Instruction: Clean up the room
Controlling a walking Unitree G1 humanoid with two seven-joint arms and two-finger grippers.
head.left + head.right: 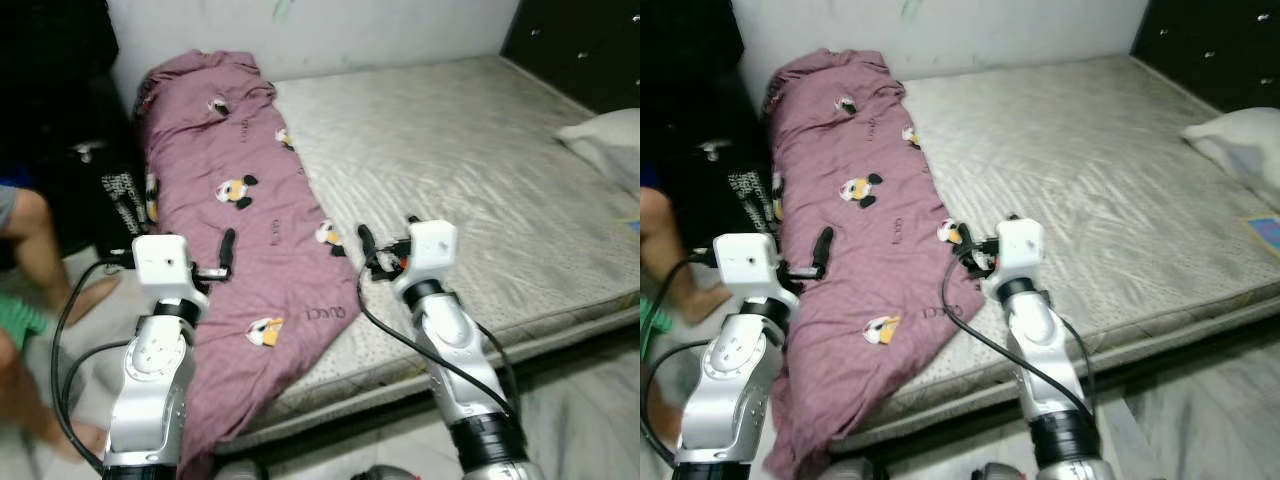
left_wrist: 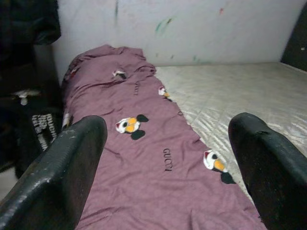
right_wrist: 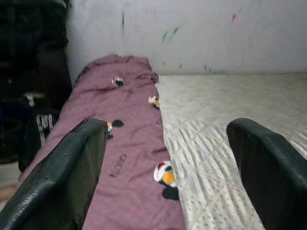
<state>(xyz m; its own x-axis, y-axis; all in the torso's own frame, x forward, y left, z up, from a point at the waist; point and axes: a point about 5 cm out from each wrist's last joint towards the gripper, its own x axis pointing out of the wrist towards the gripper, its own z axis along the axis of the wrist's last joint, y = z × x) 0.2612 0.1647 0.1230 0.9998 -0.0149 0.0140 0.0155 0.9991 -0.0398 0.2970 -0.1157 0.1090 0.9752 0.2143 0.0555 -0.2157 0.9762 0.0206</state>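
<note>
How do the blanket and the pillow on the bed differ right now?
The blanket is mauve with cartoon prints; the pillow is plain white. The blanket runs along the robot's left side of the mattress and hangs over its near edge; the pillow sits at the far right, cut off by the frame. Both rest on the mattress, and neither is held.

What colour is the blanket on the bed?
Mauve-purple blanket with cartoon prints, clearest in the left eye view.
</note>
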